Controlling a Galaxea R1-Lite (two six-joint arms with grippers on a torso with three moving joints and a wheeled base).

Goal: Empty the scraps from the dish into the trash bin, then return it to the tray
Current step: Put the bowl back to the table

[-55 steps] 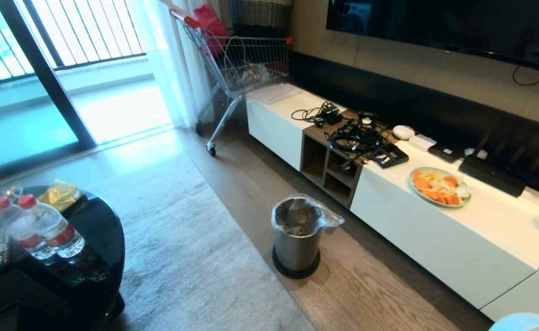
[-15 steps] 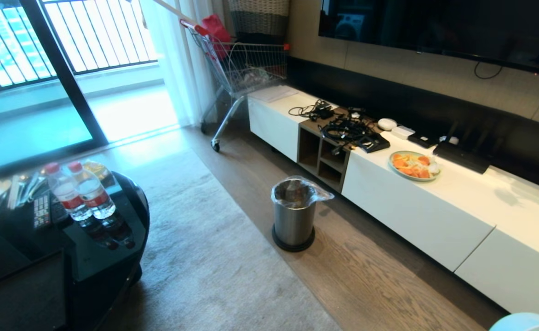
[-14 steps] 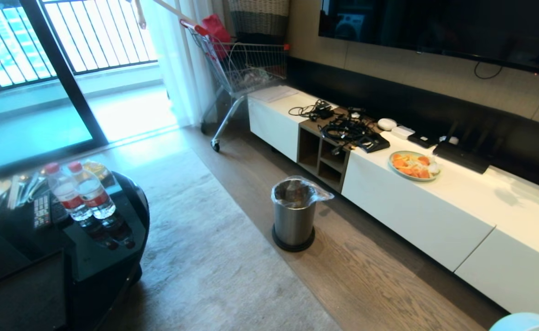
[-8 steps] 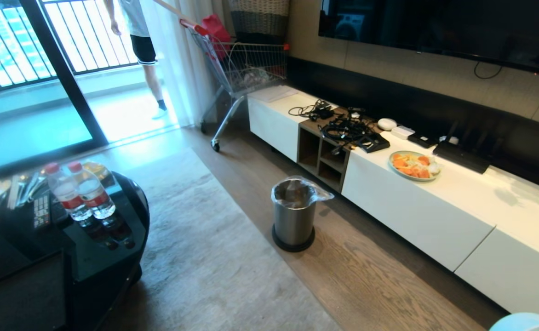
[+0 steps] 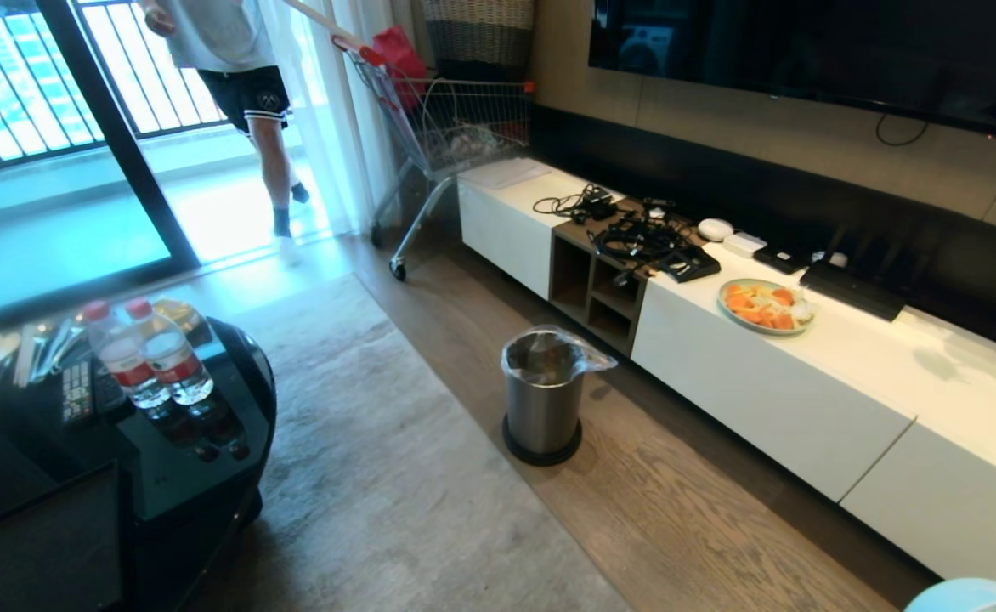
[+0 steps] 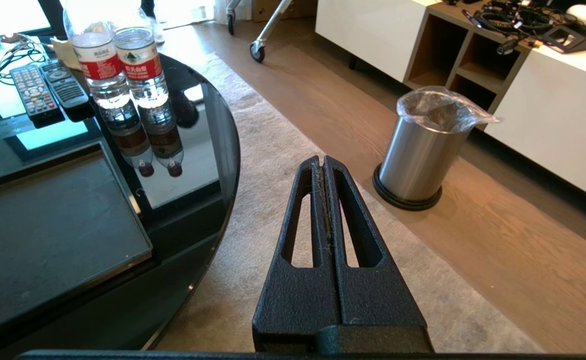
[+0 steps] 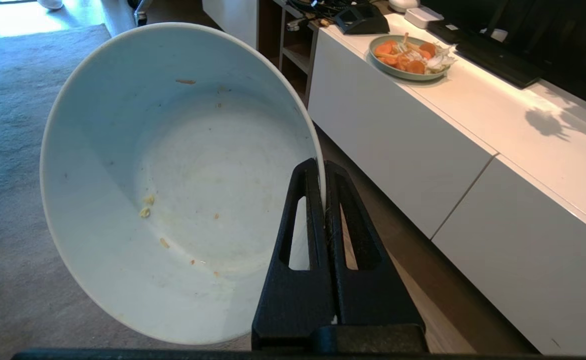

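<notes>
The dish [image 7: 173,190], a white bowl, hangs tipped on its side with my right gripper [image 7: 321,167] shut on its rim. Only small crumbs of the scraps [image 7: 145,212] stick to its inside. Its rim also shows at the bottom right corner of the head view. The steel trash bin [image 5: 543,399] with a clear liner stands on the wood floor ahead, also seen in the left wrist view [image 6: 423,145]. The black tray [image 6: 48,215] lies bare on the round glass table. My left gripper [image 6: 321,162] is shut and holds nothing, above the rug beside that table.
A person [image 5: 243,85] walks at the balcony door. A shopping cart [image 5: 455,119] stands at the back. The white TV cabinet [image 5: 804,391] carries a pale-green plate of orange slices [image 5: 766,306] and cables [image 5: 642,242]. Two water bottles [image 5: 145,357] and remotes [image 6: 33,92] sit on the glass table.
The head view shifted back from the bin earlier, then held still. A person has stepped into view at the balcony door. Neither arm has moved.
</notes>
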